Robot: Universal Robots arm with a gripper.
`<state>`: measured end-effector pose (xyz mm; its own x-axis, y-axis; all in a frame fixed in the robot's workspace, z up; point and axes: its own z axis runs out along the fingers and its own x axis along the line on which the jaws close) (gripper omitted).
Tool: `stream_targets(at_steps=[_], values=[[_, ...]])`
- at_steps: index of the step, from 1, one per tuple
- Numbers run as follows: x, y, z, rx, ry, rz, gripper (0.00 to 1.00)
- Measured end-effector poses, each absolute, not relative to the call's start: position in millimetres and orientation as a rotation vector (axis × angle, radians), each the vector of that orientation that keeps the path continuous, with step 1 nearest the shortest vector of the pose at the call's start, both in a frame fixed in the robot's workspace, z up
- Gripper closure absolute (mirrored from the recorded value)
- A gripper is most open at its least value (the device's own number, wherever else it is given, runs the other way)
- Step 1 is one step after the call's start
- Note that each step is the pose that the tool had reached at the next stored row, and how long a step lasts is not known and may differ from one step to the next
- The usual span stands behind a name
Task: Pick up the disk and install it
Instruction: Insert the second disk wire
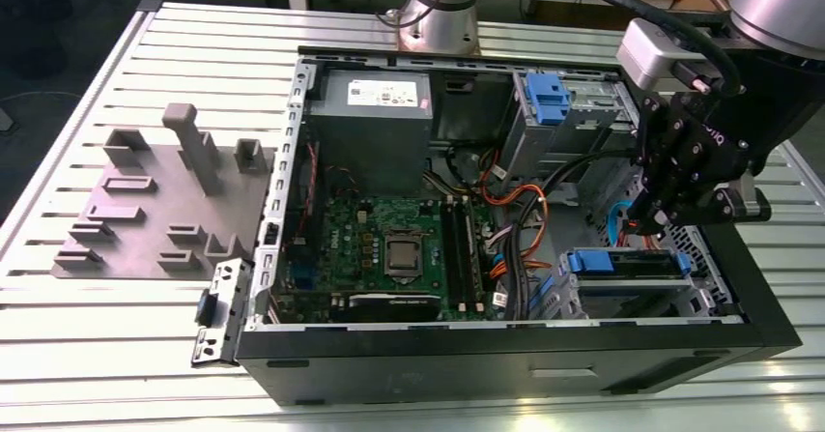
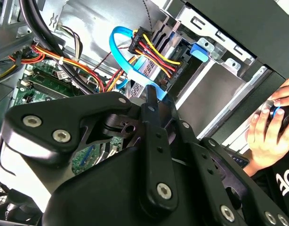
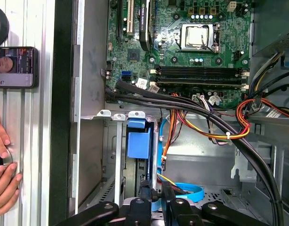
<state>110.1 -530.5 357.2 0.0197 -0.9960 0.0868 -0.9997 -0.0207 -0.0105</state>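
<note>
The disk [image 1: 628, 263] sits in the lower drive bay of the open computer case [image 1: 516, 360], at the exterior view's right; its blue rail faces up. In the first wrist view its blue rail [image 3: 139, 139] shows inside the bay, and in the second wrist view the disk [image 2: 182, 54] lies behind coloured power wires. My gripper [image 1: 658, 224] hangs just above and slightly beyond the bay, apart from the disk. Its fingers [image 3: 145, 197] stand close together with nothing held, and a blue flat cable [image 3: 184, 190] runs past them.
A motherboard [image 1: 400, 248] and a grey power supply [image 1: 371, 113] fill the case's middle. A second blue-railed caddy [image 1: 548, 99] sits at the back. A grey fixture plate [image 1: 142, 210] lies at the exterior view's left. A person's hand [image 3: 3, 174] and a phone [image 3: 15, 66] rest beside the case.
</note>
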Motion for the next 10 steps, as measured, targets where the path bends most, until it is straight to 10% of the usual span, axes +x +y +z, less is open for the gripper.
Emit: stream_targets(at_steps=[10], values=[[110.1,-530.5,357.2,2.205,-2.160,0.107,0.84]])
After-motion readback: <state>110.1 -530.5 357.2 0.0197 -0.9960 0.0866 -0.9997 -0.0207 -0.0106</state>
